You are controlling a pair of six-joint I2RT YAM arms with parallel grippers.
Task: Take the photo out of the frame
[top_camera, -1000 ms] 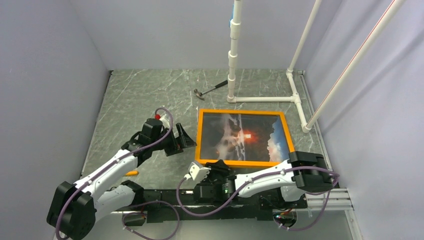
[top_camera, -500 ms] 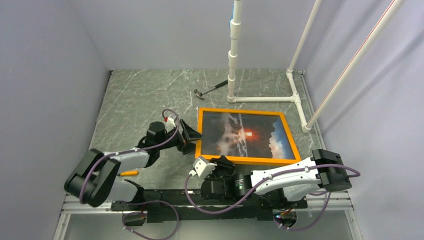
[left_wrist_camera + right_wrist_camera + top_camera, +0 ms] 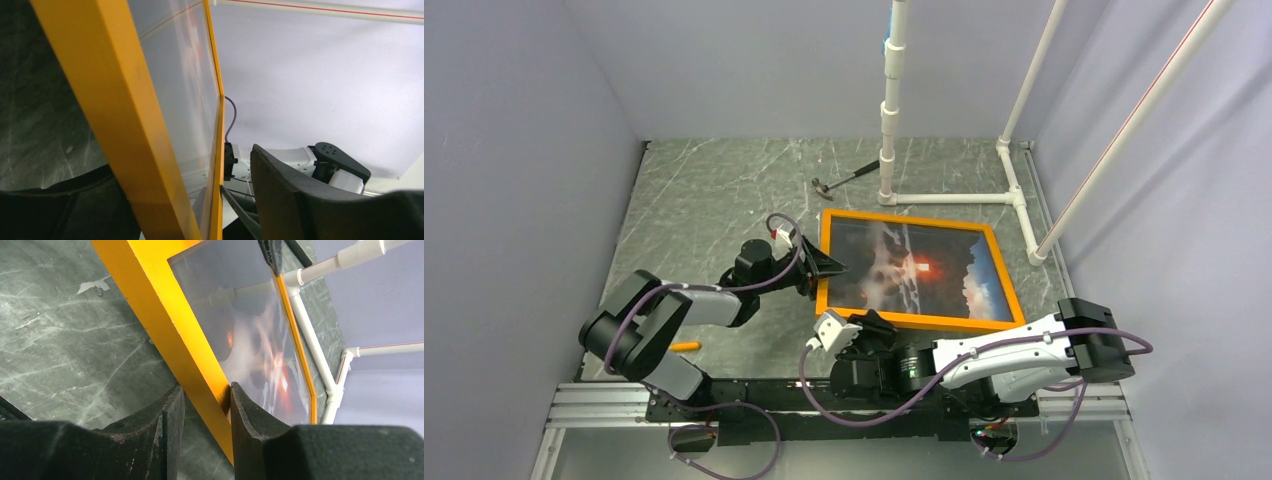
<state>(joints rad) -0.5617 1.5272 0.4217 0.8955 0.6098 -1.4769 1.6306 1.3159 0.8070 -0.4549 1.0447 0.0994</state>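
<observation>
The orange frame (image 3: pixel 904 220) lies right of centre with the photo (image 3: pixel 914 272) of dark rocks and an orange glow inside it, behind glass. My left gripper (image 3: pixel 829 265) is open and straddles the frame's left bar. In the left wrist view the bar (image 3: pixel 115 115) runs between the fingers (image 3: pixel 310 200), and the right finger stands apart from it. My right gripper (image 3: pixel 871 322) is shut on the frame's near bar. In the right wrist view both fingers (image 3: pixel 250 425) press that bar (image 3: pixel 170 330), next to the photo (image 3: pixel 250 340).
A hammer (image 3: pixel 844 180) lies behind the frame. A white pipe stand (image 3: pixel 949 198) rises at the back right, close to the frame's far edge. A small orange-handled screwdriver (image 3: pixel 686 346) lies near the left arm's base. Grey walls enclose the table.
My left gripper has moved right, from beside the frame onto its left bar. My right gripper has risen a little, still shut on the near bar, and the frame has shifted and turned slightly.
</observation>
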